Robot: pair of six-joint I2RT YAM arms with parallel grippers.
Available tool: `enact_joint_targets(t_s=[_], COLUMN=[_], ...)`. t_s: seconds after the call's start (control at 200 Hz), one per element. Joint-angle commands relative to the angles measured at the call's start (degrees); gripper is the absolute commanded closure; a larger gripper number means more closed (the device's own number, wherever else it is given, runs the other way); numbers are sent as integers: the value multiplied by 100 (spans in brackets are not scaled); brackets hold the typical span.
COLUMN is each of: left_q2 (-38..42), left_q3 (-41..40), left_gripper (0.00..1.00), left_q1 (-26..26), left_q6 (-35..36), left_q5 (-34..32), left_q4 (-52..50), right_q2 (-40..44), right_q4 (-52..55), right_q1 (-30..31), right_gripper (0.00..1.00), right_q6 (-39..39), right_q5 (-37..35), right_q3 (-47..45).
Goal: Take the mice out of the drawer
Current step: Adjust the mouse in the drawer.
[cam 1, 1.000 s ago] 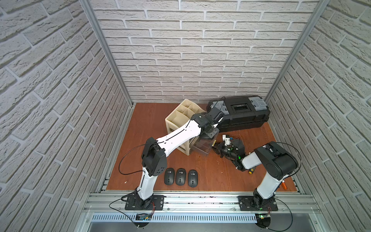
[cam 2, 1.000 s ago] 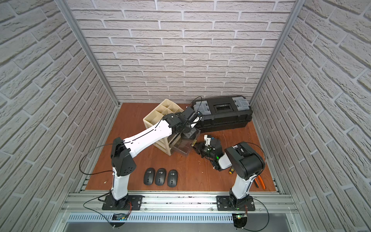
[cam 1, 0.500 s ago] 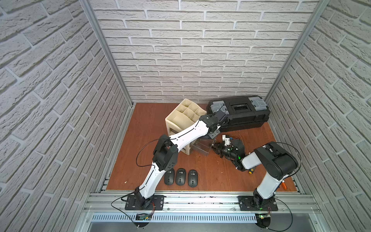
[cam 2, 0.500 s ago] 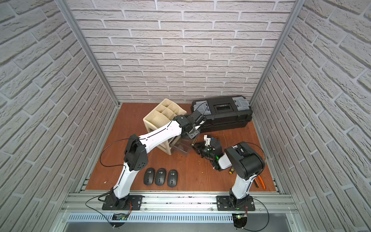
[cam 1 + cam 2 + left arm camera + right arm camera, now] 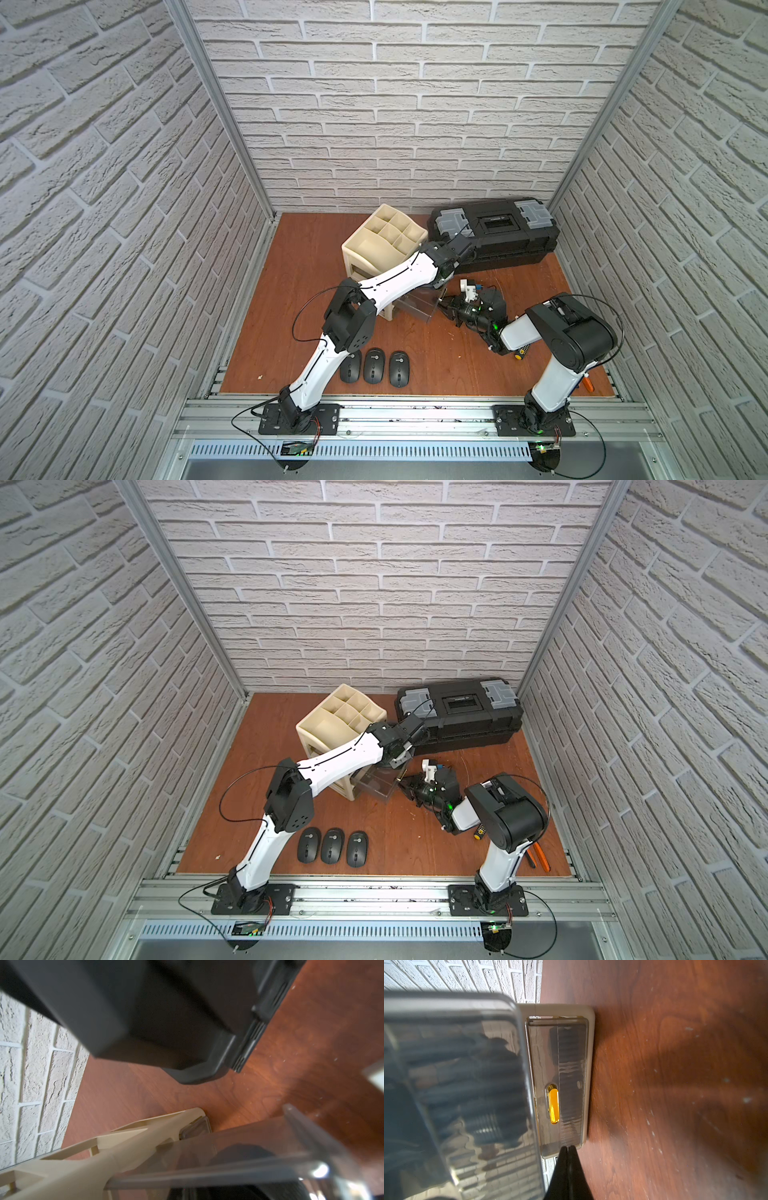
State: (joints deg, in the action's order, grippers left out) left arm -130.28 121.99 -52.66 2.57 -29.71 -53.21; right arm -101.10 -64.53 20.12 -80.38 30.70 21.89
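1. Reaching down inside the pulled-out clear drawer (image 5: pixel 374 787): left pincer (image 5: pixel 395 764), clenched, nothing seen gripped, tips largely hidden under the wrist in both top views.
2. Lying low over the worktop (image 5: pixel 316 291) at the drawer's front: right pincer (image 5: pixel 568 1152), fingers pressed together and empty. Tip just beside a corner of the closed lower drawer (image 5: pixel 562 1084), near its gold handle (image 5: pixel 554 1105).
3. Judged step: partway through the emptying, between picks, left arm making another reach into the open drawer.
4. Judged next move: spread the left pincer, lower it straight down clear of the transparent walls, close across a mouse's narrow sides, lift, and set it beside the row. Worth keeping the right pincer at the drawer front, in case the drawer slides.
5. Seen through the drawer wall from the left wrist: one dark rounded shape (image 5: pixel 241 1153), likely a mouse. Number inside cannot be told.
6. Counted on the worktop near the front rail: three mice (image 5: pixel 374 365), side by side, well apart from the drawer.
7. Counted besides:
   - one beige organizer (image 5: pixel 374 249) with two drawers;
   - one black toolbox (image 5: pixel 494 237) behind it;
   - one yellow-capped tool (image 5: pixel 480 833) under the right arm;
   - one orange-handled tool (image 5: pixel 540 860) at the worktop's edge.
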Motion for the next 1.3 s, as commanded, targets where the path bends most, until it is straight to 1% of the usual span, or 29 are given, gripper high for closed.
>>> enact_joint_targets(t_s=[0.0,0.135,0.22,0.28,0.405,0.475,0.575,0.705,0.96,1.05,1.145,1.215,1.295], left_q2=[-252,-320,-303,-333,-529,-551,-568,-451,51,334,560,635,634], left_q3=[285,428,561,788,1542,1708,1848,1837,1837,1661,1399,1233,1047], left_gripper=[100,100,100,100,100,100,100,100,100,100,100,100,100], left_q1=[-19,-51,-50,-60,-69,-73,-87,-71,81,96,84,89,56], left_q6=[24,15,-53,-140,-358,-482,-679,-859,-1101,-983,-677,-449,-344], left_q5=[-265,-281,-154,-2,367,702,941,1003,1123,1371,1643,1568,1131], left_q4=[-606,-892,-1080,-1310,-2050,-2287,-2592,-2704,-2337,-2079,-1921,-1886,-1831], right_q2=[-63,-76,-70,-66,-88,-124,-132,-59,178,196,178,161,130], right_q4=[-324,-325,-349,-366,-413,-436,-446,-368,-2,46,31,11,-6], right_q1=[53,61,58,58,58,53,62,91,106,105,106,106,107], right_gripper=[97,97,97,97,97,97,97,97,97,97,97,97,97], right_q6=[-14,-17,-16,-21,-18,-38,-57,-59,94,126,120,115,104], right_q5=[-20,-20,-20,-27,-26,-20,-20,-33,-47,-29,-29,-36,-29], right_q3=[-80,-75,-82,-105,-124,-98,-71,-44,-18,-9,0,0,15])
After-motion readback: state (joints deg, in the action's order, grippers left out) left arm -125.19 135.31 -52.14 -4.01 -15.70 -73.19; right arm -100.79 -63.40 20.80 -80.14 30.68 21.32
